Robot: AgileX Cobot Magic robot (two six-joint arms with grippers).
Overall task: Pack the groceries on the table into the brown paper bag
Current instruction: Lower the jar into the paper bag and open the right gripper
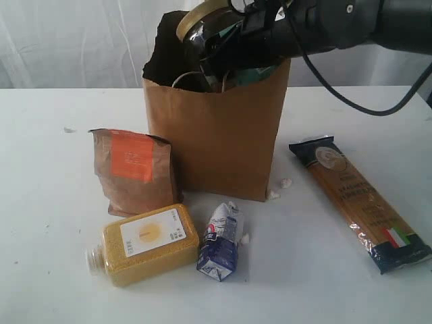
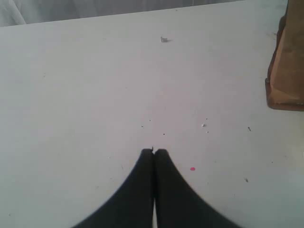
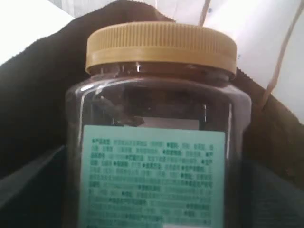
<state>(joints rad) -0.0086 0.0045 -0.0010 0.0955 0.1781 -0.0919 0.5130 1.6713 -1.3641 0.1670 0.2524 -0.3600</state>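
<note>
Fingers (image 3: 33, 190) of the right gripper (image 3: 154, 161) stand wide and grasp the big yellow-lidded clear plastic jar (image 3: 156, 118) by its two flanks, its green printed label facing the wrist camera. In the exterior view the jar sits at the open mouth of the tall brown kraft paper bag (image 1: 216, 135). Its lid is above the ragged rim, and its lower body is hidden behind the bag's front wall and the gripper.

The jar's long axis is tilted. The lid leans up and toward the left of the exterior view, and the base points down into the bag. The bag's hollow therefore lies directly beneath the grasped jar. Judged from this, the coming move is a descent along that axis and then a release, and it falls to the right arm alone.

The left gripper (image 2: 153, 154) has its fingers pressed together on nothing. It hovers over bare white worktop (image 1: 54, 270), well apart from the jar.

In front of the bag stands the brown pouch with orange label (image 1: 131, 169), and nearer the camera the yellow grain bottle (image 1: 148, 243) lies on its side. Just beside the bottle is the small crumpled blue-white carton (image 1: 221, 243). The long spaghetti packet (image 1: 358, 202) lies flat to the right of the bag. White crumbs (image 1: 280, 189) lie at the bag's foot.
</note>
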